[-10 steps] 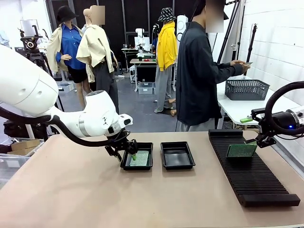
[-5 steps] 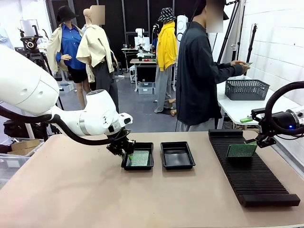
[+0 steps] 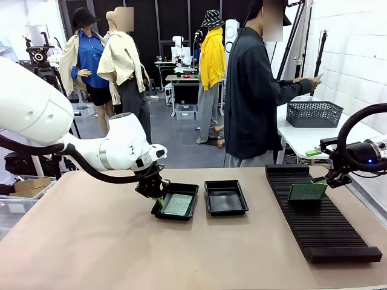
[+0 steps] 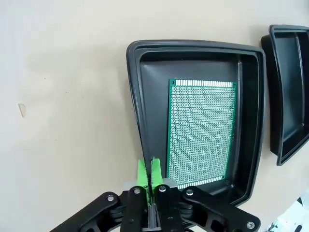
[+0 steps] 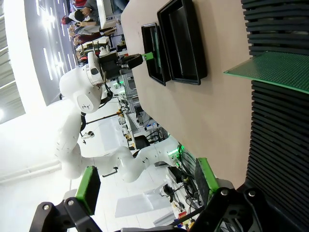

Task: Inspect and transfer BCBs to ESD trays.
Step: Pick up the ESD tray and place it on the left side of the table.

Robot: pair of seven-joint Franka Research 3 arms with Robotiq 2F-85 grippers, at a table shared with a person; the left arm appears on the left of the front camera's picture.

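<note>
My left gripper (image 4: 148, 174) (image 3: 158, 198) is shut on the rim of the left ESD tray (image 4: 193, 46) (image 3: 195, 192), which sits askew on the table. A green perforated BCB (image 4: 202, 133) (image 3: 178, 205) lies flat on that tray's floor. To the right of this tray sits the second ESD tray (image 3: 225, 197) (image 4: 289, 92), with nothing in it. Another BCB (image 3: 307, 191) (image 5: 275, 70) stands slotted in the long black rack (image 3: 320, 226). My right gripper (image 3: 331, 178) hangs open just right of that board, its fingers (image 5: 89, 188) wide apart.
A person (image 3: 254, 90) stands at the far side, turned toward a white side table with a grey mesh basket (image 3: 313, 113). The rack takes up the table's right side. Bare tabletop (image 3: 121, 248) spreads in front of the trays.
The left tray has turned askew and shifted slightly with my left gripper on its rim. The right arm and the racked board have not moved.
</note>
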